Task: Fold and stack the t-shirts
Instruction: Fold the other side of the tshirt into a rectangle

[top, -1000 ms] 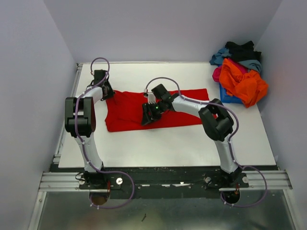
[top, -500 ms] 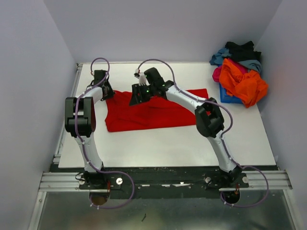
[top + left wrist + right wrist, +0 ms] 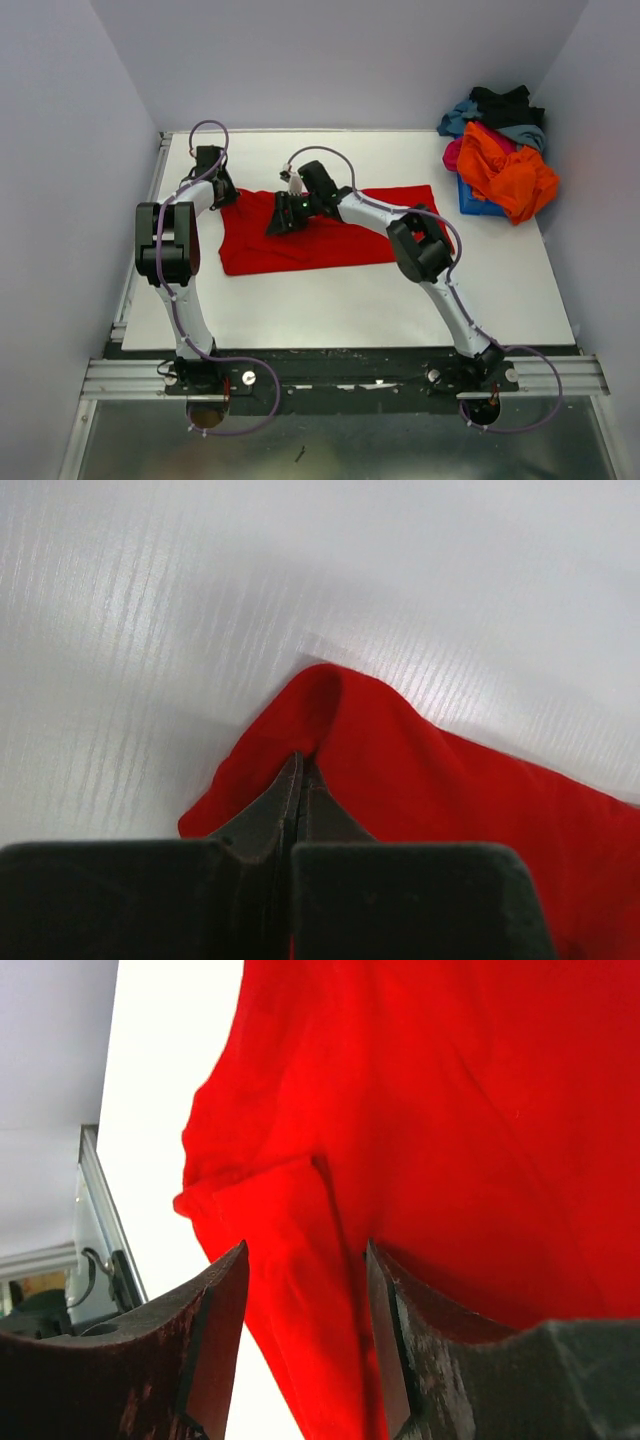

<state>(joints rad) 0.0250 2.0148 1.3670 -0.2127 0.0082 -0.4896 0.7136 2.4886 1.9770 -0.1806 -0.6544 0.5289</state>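
The bright red t-shirt lies spread across the middle of the white table. My left gripper is at its far left corner, shut on a raised fold of the red cloth; its closed tips pinch the fold. My right gripper is open just above the shirt's left part, with a ridge of red cloth lying between its two fingers. Several other t-shirts are piled at the back right: orange, magenta, grey-blue and black.
A blue plastic bin sits under the pile at the table's far right. Grey walls close in the table on the left, back and right. A metal rail runs along the table's left edge and also shows in the right wrist view.
My right gripper has moved from the shirt's middle to its left part, swinging toward the back and then down again. The left gripper has held still on the corner.
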